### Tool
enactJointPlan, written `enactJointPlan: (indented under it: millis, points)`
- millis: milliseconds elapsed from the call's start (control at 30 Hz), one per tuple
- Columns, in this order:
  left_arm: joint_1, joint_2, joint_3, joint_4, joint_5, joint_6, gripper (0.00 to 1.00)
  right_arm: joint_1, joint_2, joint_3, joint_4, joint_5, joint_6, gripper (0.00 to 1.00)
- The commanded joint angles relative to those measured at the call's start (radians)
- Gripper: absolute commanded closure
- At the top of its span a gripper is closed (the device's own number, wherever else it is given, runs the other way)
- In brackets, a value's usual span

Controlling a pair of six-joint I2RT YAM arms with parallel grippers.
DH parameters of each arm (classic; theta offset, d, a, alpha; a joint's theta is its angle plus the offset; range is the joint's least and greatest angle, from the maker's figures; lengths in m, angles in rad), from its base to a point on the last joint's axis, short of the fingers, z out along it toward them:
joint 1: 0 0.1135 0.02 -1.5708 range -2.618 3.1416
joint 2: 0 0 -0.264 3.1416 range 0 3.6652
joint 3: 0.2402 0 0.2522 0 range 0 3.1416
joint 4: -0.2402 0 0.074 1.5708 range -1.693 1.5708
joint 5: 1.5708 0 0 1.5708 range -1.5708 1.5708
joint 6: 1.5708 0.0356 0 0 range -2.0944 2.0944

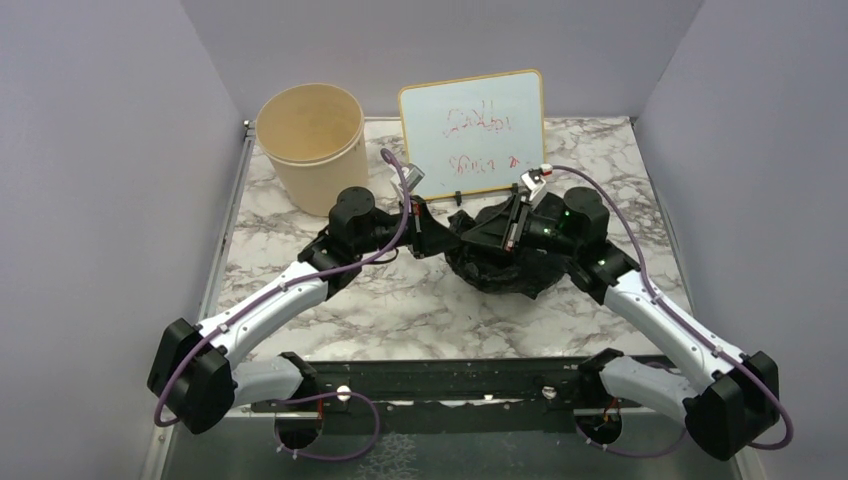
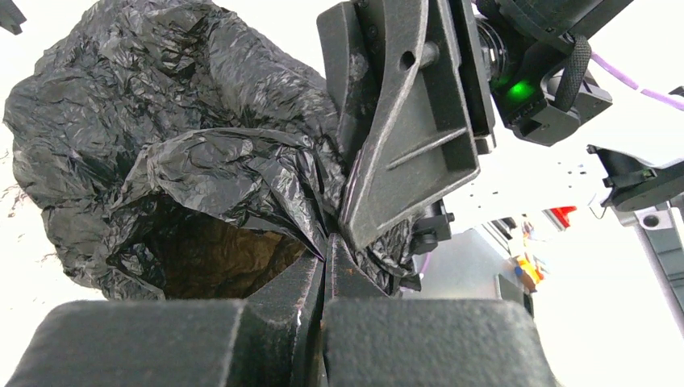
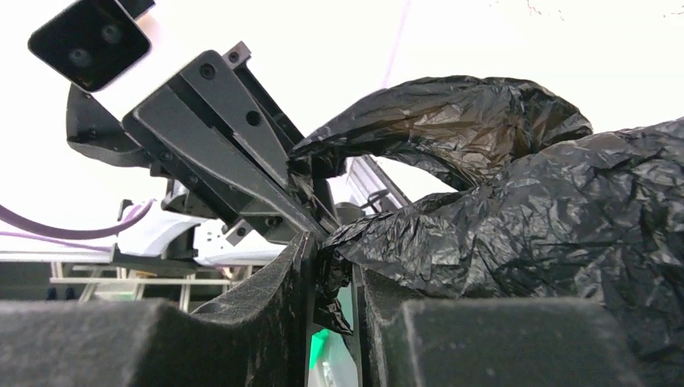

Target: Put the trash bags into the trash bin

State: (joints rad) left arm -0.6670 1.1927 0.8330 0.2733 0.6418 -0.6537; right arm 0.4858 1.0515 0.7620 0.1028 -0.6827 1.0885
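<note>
The black crinkly trash bag (image 1: pixel 512 268) hangs from my left gripper above the marble table, right of centre. My left gripper (image 1: pixel 441 236) reaches its left edge and my right gripper (image 1: pixel 497 234) is on top of it, tips close together. In the left wrist view the left gripper (image 2: pixel 331 243) is shut on a thin fold of the bag (image 2: pixel 161 137), whose mouth gapes open just left of it. In the right wrist view the right gripper (image 3: pixel 332 256) is part open around a fold of the bag (image 3: pixel 532 226). The cream trash bin (image 1: pixel 311 145) stands upright at the back left, apart from both grippers.
A white whiteboard (image 1: pixel 472 131) with red writing stands at the back, just behind the bag and right of the bin. Grey walls close in the table on the left, right and back. Purple cables run along both arms.
</note>
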Motion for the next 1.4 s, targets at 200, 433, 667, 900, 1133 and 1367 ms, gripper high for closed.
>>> enactJointPlan:
  millis: [200, 433, 667, 900, 1133, 1367]
  points:
    - [0.0, -0.049, -0.022, 0.003, -0.038, 0.002, 1.0, 0.009, -0.078, 0.087, -0.078, 0.072, -0.099, 0.65]
    - [0.0, -0.042, -0.013, 0.003, 0.0, 0.0, 1.0, 0.008, -0.071, 0.125, 0.006, 0.104, -0.125, 0.84]
    - [0.001, -0.06, -0.024, -0.009, -0.025, -0.01, 1.0, 0.008, -0.069, 0.407, -0.302, 0.307, -0.545, 0.92]
    - [0.0, -0.064, 0.01, -0.091, -0.022, 0.047, 1.0, 0.008, -0.033, 0.439, -0.634, 0.405, -0.857, 0.94]
    - [0.001, -0.057, 0.02, -0.06, -0.02, 0.045, 1.0, 0.008, -0.065, 0.279, -0.379, 0.026, -0.591, 0.85]
    - [0.0, -0.06, 0.025, -0.069, -0.002, 0.032, 1.0, 0.009, -0.005, 0.273, -0.287, -0.06, -0.498, 0.64]
